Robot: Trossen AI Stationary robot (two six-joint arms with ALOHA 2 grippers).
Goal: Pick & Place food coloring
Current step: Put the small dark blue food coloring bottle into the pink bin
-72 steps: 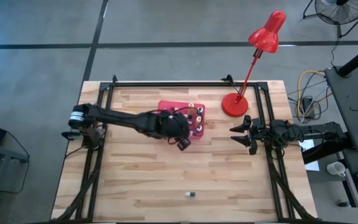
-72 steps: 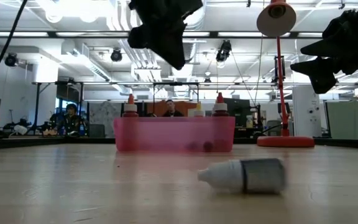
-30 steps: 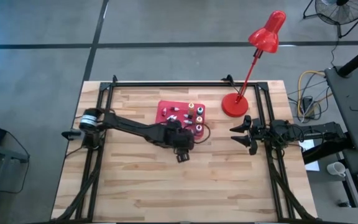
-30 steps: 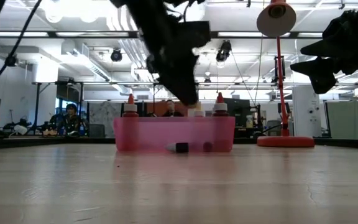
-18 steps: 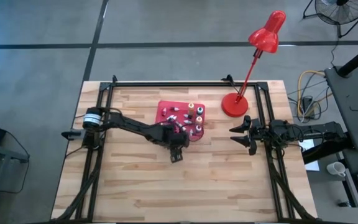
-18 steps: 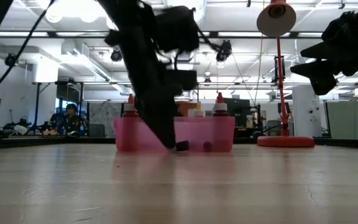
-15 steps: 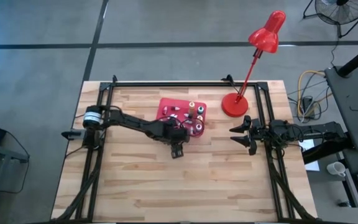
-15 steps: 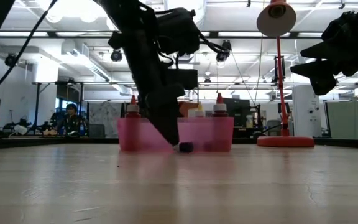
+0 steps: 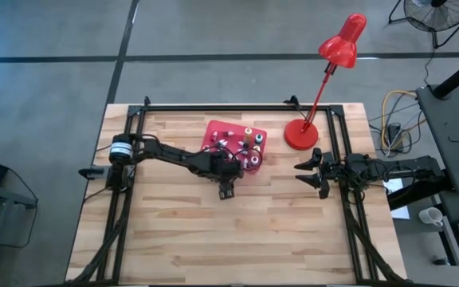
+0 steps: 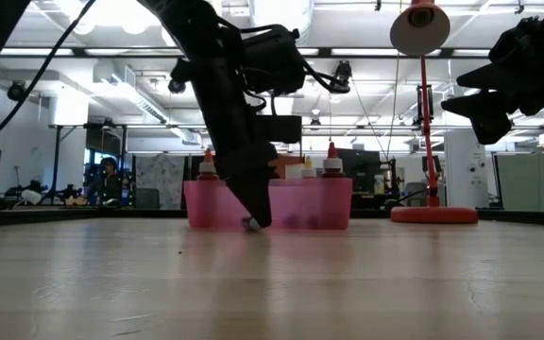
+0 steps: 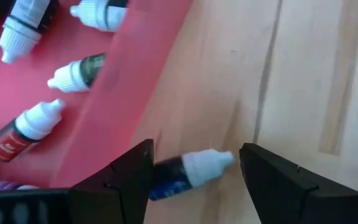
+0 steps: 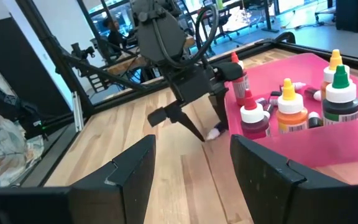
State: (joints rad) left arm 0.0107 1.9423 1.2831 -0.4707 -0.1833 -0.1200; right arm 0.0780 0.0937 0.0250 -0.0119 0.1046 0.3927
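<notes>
Movement over the last couple of seconds is all on the left arm: it has swung in from above the red tray (image 9: pixel 217 131) and dropped low, so the left gripper (image 11: pixel 194 163) now sits at the table surface against the tray's outer wall, its two dark fingers spread wide on either side of a small bottle (image 11: pixel 191 172). That bottle, white-tipped with a dark blue body, lies on its side on the bare wood, touching or nearly touching the tray wall, and nothing grips it yet. A small bottle that lay alone near the front of the table a moment ago is gone from that spot. The tray itself has shifted a little toward the lamp. My reading is that one bottle ended up outside the tray and the arm is lining up to pick it up, so the task is close to done but not finished. Other food coloring bottles already fill the tray, several upright with red, orange and green caps (image 12: pixel 288 99), smaller ones lying flat (image 11: pixel 24 127). The right gripper (image 9: pixel 310 172) waits well apart near the table's right edge, partly open and holding nothing. Pale wooden planks make up the table (image 9: pixel 293 231), framed by black rails, with a red desk lamp (image 9: pixel 327 64) standing at the back right. Beyond the table, an open workshop with bright ceiling lights, and a seated person (image 10: pixel 109 179) far off.
</notes>
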